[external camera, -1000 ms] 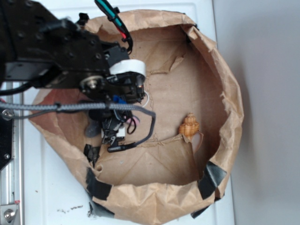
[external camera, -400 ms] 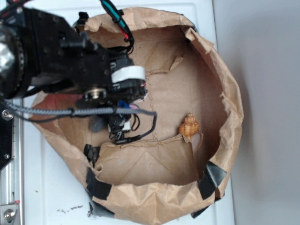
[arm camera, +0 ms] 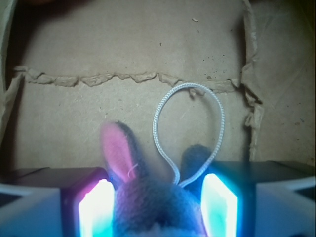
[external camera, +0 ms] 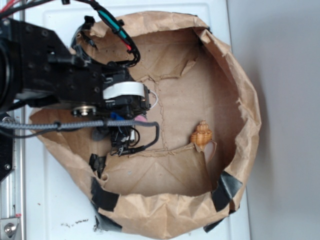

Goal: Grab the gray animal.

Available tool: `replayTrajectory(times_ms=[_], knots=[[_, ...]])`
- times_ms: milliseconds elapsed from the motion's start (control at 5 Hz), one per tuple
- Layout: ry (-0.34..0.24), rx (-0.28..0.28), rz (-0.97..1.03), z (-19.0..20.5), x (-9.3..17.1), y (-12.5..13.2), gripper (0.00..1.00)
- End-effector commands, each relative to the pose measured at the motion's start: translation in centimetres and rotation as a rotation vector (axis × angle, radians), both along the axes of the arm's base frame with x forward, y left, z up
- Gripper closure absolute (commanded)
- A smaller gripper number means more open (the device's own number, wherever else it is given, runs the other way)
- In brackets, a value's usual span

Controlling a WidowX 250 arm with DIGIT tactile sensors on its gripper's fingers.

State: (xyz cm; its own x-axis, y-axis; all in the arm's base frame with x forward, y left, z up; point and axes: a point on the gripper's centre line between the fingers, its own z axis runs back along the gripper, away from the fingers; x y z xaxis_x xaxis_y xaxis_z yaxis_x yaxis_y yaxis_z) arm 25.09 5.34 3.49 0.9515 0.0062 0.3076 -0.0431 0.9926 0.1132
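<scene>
Lining the white table [external camera: 150, 9], a crumpled brown paper tub [external camera: 245, 100] holds arm, toy & shell. Gripper [arm camera: 157, 207] sits at tub's left side w/ both pads [arm camera: 94, 210] clamped on the gray animal [arm camera: 148, 202], its white loop [arm camera: 190, 131] lying on the paper. Tan shell [external camera: 202, 134] rests well apart, to the right.

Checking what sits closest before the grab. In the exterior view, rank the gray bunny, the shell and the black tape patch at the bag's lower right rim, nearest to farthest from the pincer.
1. Gray bunny: between the pincer fingers, mostly hidden under the arm.
2. Shell: out to the right on the bag floor.
3. Black tape patch: beyond the shell, on the bag rim, lower right.
</scene>
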Motion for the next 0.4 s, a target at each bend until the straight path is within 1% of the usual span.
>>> replayTrajectory(times_ms=[0, 200], knots=[[-0.057, -0.009, 0.017, 3.1, 1.2, 0.0, 1.0], [-0.05, -0.085, 0.047, 6.0, 2.1, -0.4, 1.0]])
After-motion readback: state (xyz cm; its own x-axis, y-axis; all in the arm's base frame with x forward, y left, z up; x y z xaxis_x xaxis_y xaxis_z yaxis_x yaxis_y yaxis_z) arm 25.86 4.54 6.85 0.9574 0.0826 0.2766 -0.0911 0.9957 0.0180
